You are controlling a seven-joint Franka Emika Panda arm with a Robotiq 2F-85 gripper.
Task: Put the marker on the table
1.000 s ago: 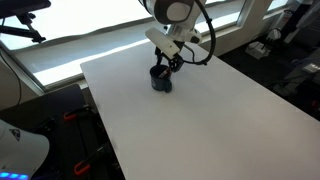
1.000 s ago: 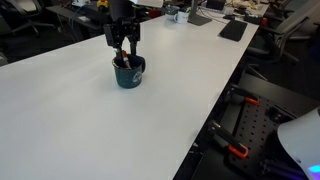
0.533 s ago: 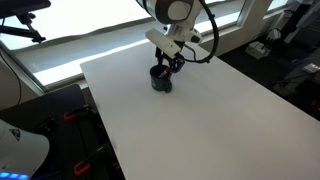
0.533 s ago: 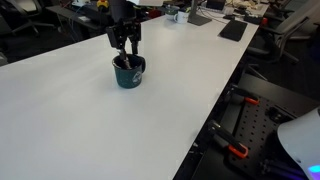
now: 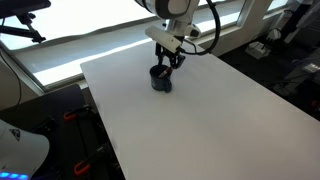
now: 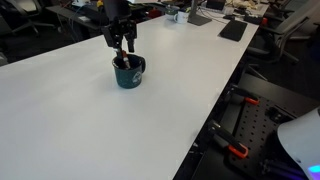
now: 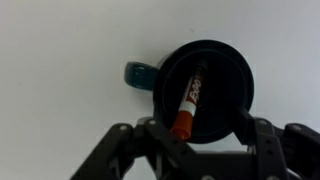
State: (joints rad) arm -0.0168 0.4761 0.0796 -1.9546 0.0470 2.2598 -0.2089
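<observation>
reddish at one end and mostly white along the rest, the marker (image 7: 187, 105) stands tilted inside the dark round cup (image 7: 225, 70). in my wrist view its long axis runs on a slant, the reddish end toward me at the lower left and the dark end leaning away toward the cup's far rim. it is in the cup, not on the table (image 7: 60, 60). a teal handle (image 7: 138, 75) sticks out from the cup's side.

the table is plain matte white and wide in both exterior views (image 5: 210, 120) (image 6: 90, 120), with the cup (image 5: 161, 80) (image 6: 130, 75) standing on it toward one end. a bright window strip (image 5: 90, 45) runs beyond the tabletop, and a dark flat item (image 6: 232, 30) lies at the far end.

my gripper (image 7: 195, 150) hangs just over the cup (image 5: 170, 62) (image 6: 123, 45). my jaws stand spread wide, one finger (image 7: 120, 150) on each side of the cup's mouth, gripping nothing. the marker's reddish end shows between them; whether it touches me i cannot tell.
</observation>
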